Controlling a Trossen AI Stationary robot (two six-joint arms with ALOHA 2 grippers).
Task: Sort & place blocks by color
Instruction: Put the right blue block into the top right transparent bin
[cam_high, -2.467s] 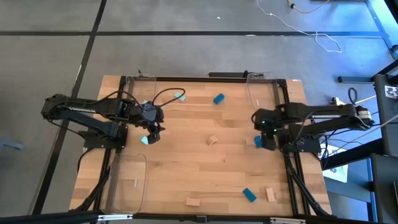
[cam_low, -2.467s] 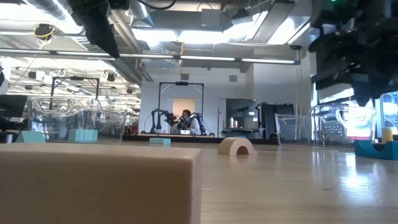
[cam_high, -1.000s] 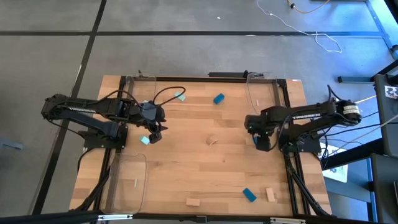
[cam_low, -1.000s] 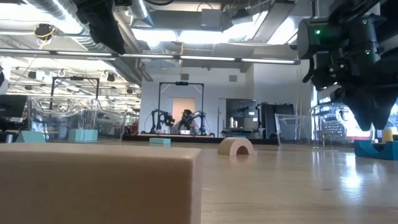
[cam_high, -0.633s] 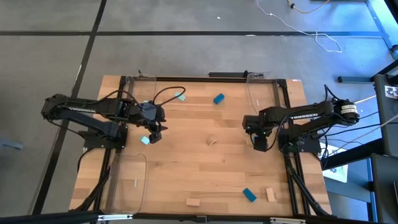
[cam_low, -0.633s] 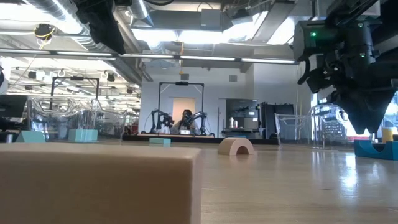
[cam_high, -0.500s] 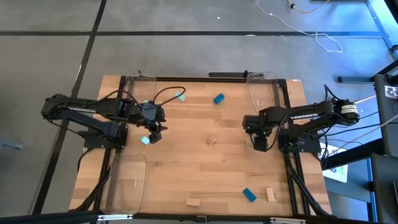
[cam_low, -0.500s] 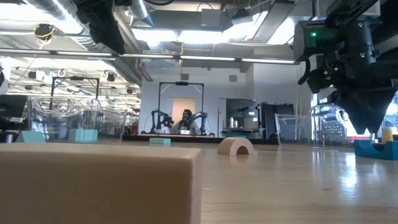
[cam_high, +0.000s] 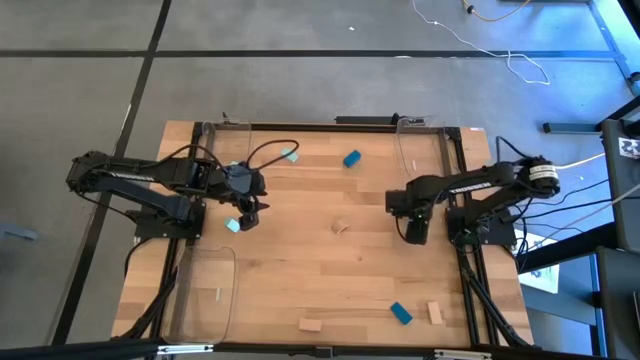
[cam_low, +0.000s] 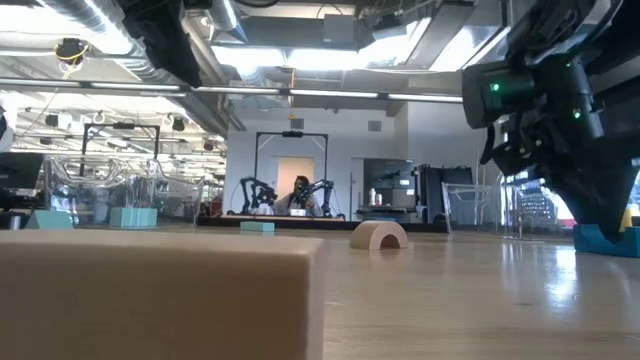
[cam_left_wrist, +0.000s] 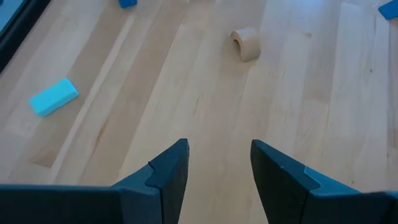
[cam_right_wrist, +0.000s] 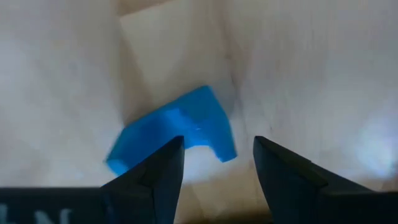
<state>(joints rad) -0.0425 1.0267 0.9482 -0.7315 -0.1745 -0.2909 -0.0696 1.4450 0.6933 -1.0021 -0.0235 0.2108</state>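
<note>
Blue block (cam_right_wrist: 177, 130): on the table at the high view's right, just ahead of the right gripper (cam_right_wrist: 214, 165).
Right fingers (cam_right_wrist: 283, 171): apart, holding nothing.
Left gripper (cam_left_wrist: 217, 162): parted, empty, at centre-left.

Right pincer (cam_high: 416, 237) directly above a block (cam_right_wrist: 180, 132).

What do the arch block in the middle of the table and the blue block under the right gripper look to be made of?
The arch block looks like bare, unpainted wood: pale tan, matte, close in tone to the table. The blue block under the open right gripper has a solid, even blue coat; it is probably painted wood, but no grain shows, so plastic cannot be ruled out.
</note>
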